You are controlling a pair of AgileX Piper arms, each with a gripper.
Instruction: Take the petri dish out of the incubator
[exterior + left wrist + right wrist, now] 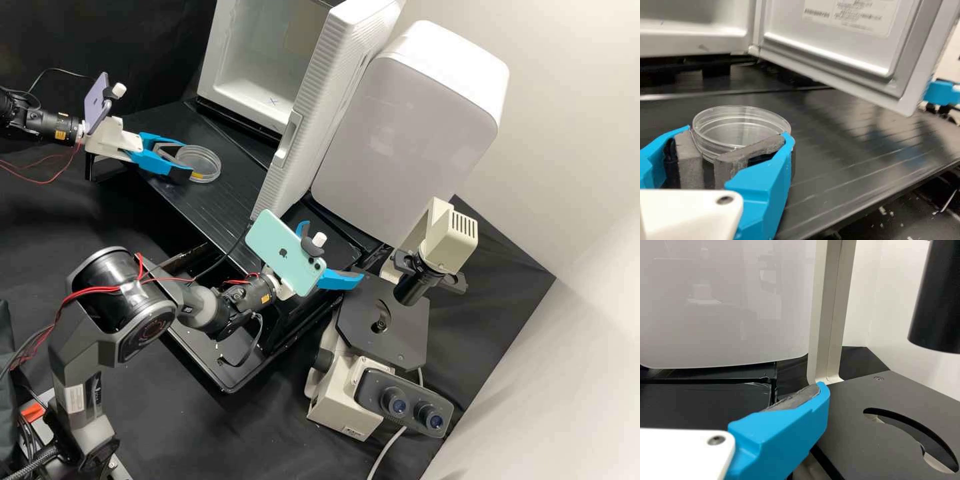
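A clear round petri dish (pixel 198 163) (pixel 739 127) is held just above the black ribbed tray (pixel 223 210) in front of the white incubator (pixel 257 60), whose ribbed door (pixel 323 100) (pixel 850 55) stands open. My left gripper (pixel 175 160) (pixel 737 152) reaches in from the left, shut on the dish with a grey pad against each side of its near rim. My right gripper (pixel 343 279) hangs lower down, at the edge of the microscope stage (pixel 383 320) (pixel 890 415). One blue finger (pixel 785 435) has its pad bare, with nothing against it.
A second white box (pixel 413 127) stands right of the open door. The microscope (pixel 373 387) with its black lens tube (pixel 940 295) sits at the bench's front right. Red and black cables trail from the arms on the left.
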